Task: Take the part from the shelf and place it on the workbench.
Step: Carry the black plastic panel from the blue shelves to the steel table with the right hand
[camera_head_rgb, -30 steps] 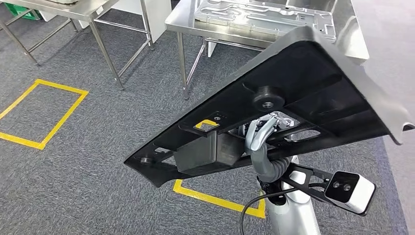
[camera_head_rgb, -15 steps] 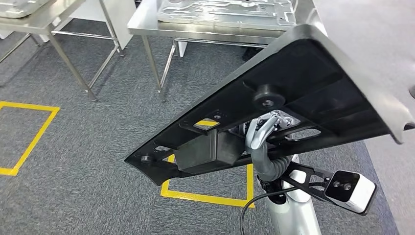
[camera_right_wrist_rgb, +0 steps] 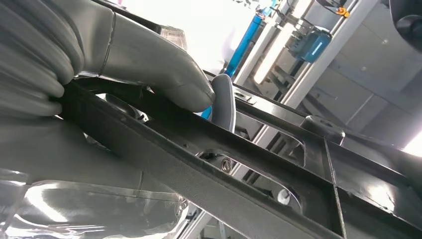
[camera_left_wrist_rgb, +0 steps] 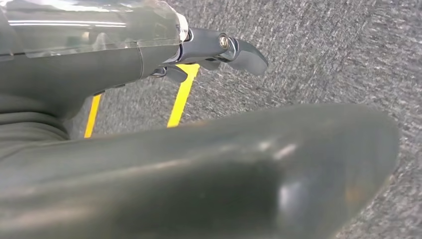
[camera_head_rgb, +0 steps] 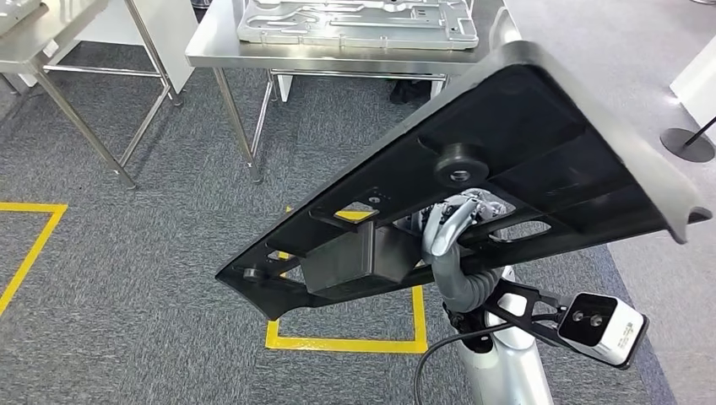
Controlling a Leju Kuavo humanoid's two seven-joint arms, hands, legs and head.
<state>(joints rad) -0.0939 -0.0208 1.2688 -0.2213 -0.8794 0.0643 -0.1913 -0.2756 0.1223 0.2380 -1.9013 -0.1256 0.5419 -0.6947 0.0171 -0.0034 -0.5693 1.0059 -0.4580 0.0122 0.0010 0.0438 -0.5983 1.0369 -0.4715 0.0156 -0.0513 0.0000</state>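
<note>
A grey carpeted floor [camera_head_rgb: 127, 278] is seen across the head view, marked with two yellow tape rectangles: one [camera_head_rgb: 346, 337] lies below the carried load, and a corner of the second [camera_head_rgb: 25, 245] is seen well off to the side. Two steel tables are counted beyond the fingers: the workbench [camera_head_rgb: 338, 57], straight ahead, and a second steel table [camera_head_rgb: 51, 51] cut off at the far corner. One pale metal panel [camera_head_rgb: 359, 21] is laid flat on the workbench.

One large black part [camera_head_rgb: 523, 143] is carried in the air, tilted, with its ribbed underside turned toward the head camera; it is held well short of the workbench, above the floor. One round black boss [camera_head_rgb: 460, 164] is seen on that underside, just above the fingers, and one boxy black block [camera_head_rgb: 346, 257] is fixed beside them, toward the part's low end.

The right hand [camera_head_rgb: 456, 224] is clamped on a rib of the part: in the right wrist view the thick thumb [camera_right_wrist_rgb: 154, 64] is pressed over one side of a black bar, with the fingers [camera_right_wrist_rgb: 224, 102] wrapped from the other side.

The left hand [camera_left_wrist_rgb: 219, 47] is seen over the carpet in its wrist view, its near finger a large blurred dark shape; its fingers are apart and it holds nothing.

One white camera module [camera_head_rgb: 601, 325] is mounted at the right wrist.
</note>
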